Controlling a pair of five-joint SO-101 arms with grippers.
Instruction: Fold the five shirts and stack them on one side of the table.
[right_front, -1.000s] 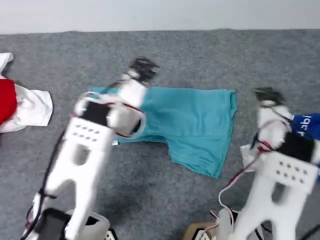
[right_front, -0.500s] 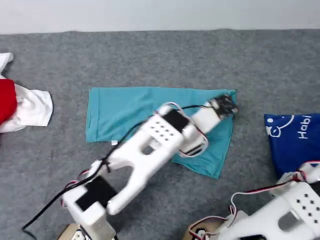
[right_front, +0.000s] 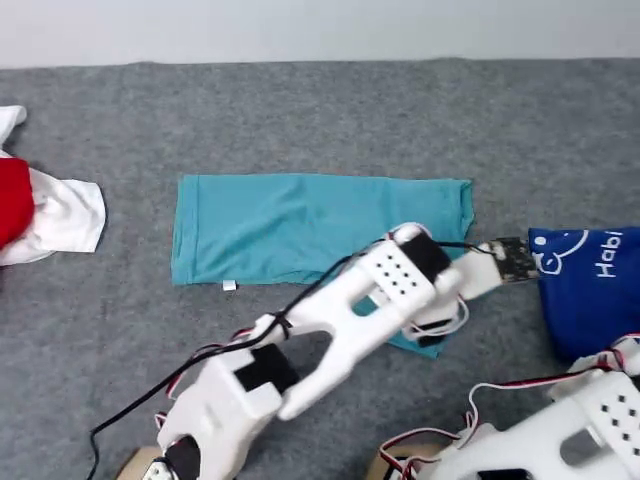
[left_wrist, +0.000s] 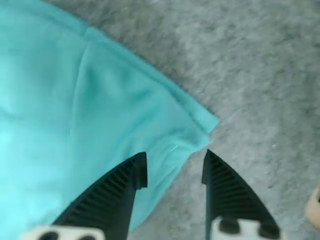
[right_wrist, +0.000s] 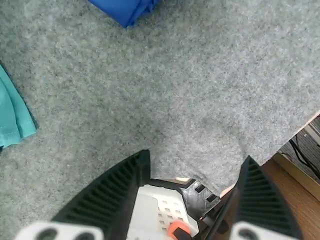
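Open grey felt tabletop (right_front: 320, 110): far strip and near-left area. Obstacles: flat teal shirt (right_front: 280, 225) at centre, folded blue shirt (right_front: 590, 290) at right, red-and-white garment heap (right_front: 45, 215) at left. White left arm (right_front: 340, 310) crosses the teal shirt's near-right corner.

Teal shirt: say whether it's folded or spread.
Partly folded: the teal shirt lies flat as a long band, one flap jutting out on its near side.
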